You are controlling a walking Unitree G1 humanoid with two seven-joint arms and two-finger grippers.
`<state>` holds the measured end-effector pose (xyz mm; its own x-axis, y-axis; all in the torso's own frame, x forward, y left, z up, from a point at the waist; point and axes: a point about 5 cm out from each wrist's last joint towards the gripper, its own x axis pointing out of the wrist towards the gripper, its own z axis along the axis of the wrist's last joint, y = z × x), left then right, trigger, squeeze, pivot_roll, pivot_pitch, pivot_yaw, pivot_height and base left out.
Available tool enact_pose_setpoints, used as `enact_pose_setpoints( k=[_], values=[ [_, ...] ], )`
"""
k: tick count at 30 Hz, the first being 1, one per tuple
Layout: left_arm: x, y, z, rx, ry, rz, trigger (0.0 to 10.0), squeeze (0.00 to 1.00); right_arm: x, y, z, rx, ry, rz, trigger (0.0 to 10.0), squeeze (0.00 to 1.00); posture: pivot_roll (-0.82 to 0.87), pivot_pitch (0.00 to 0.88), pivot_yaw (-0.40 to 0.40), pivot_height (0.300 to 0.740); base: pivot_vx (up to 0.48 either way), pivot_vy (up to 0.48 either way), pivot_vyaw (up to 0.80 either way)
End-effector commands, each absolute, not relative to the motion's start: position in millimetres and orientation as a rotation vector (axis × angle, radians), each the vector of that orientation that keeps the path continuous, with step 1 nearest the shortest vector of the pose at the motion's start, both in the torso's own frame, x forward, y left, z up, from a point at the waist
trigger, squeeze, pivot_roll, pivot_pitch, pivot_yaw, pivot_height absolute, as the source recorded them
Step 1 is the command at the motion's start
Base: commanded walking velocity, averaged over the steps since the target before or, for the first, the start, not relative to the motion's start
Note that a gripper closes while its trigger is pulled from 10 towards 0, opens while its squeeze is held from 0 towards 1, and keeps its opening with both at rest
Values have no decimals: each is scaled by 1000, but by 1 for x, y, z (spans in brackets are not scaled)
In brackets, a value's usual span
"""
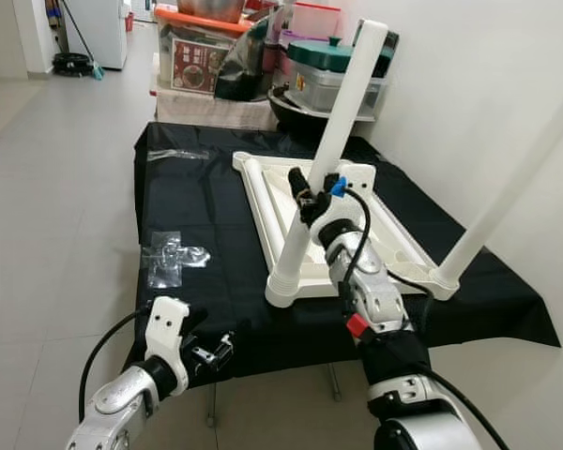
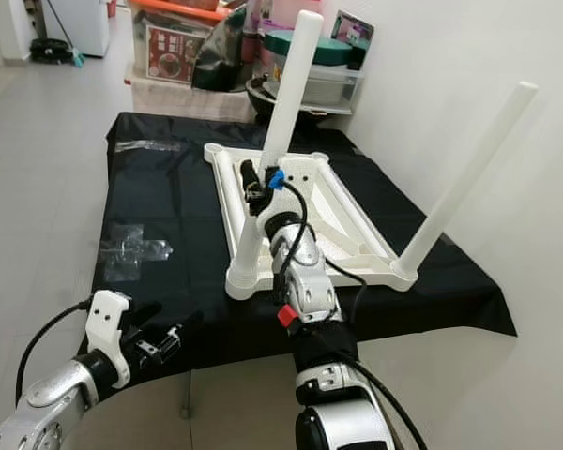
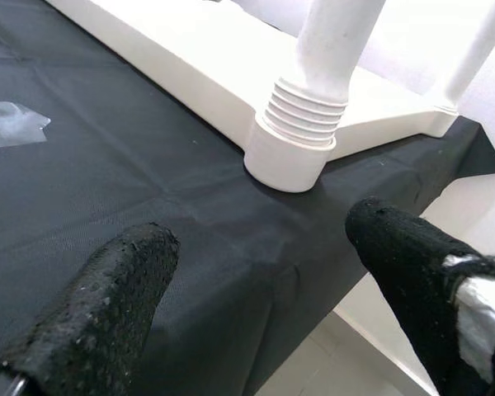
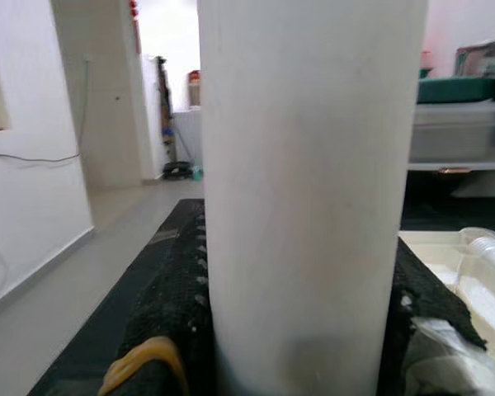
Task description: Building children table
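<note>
A white children's table top (image 1: 272, 202) lies upside down on a black cloth (image 1: 188, 211). One white leg (image 1: 342, 122) stands in the near left corner socket (image 3: 290, 153); another leg (image 1: 516, 187) rises from the near right corner. My right gripper (image 1: 305, 192) is shut on the near left leg, its fingers (image 4: 169, 305) pressed on both sides of the tube (image 4: 309, 190). Low at the cloth's front edge, my left gripper (image 1: 202, 352) hangs open with nothing between its fingers (image 3: 107, 305).
Clear plastic wrapping (image 1: 169, 255) lies on the cloth's left part, more (image 1: 178, 154) at the back left. Boxes, a pot and bags (image 1: 263, 56) are piled behind the cloth. A white wall (image 1: 488, 84) runs along the right. Tiled floor (image 1: 47, 187) stretches left.
</note>
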<state>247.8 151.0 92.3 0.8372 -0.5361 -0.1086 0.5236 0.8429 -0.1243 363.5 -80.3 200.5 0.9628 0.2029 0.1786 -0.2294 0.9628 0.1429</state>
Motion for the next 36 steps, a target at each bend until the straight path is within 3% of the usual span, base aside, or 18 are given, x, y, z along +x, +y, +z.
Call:
enact_pose_setpoints(
  k=[1, 28, 36],
  values=[
    [248, 146, 95, -101, 135, -581, 10000, 0, 353, -89, 133, 117, 118, 122, 0, 0, 63, 0, -171, 740, 0, 0, 0],
    [248, 146, 95, -102, 136, -589, 10000, 0, 345, -86, 134, 108, 127, 53, 0, 0, 60, 0, -165, 740, 202, 0, 0],
    [246, 143, 96, -123, 130, -610, 10000, 0, 344, -88, 137, 111, 113, 50, 0, 0, 54, 0, -162, 740, 0, 0, 0]
  ],
)
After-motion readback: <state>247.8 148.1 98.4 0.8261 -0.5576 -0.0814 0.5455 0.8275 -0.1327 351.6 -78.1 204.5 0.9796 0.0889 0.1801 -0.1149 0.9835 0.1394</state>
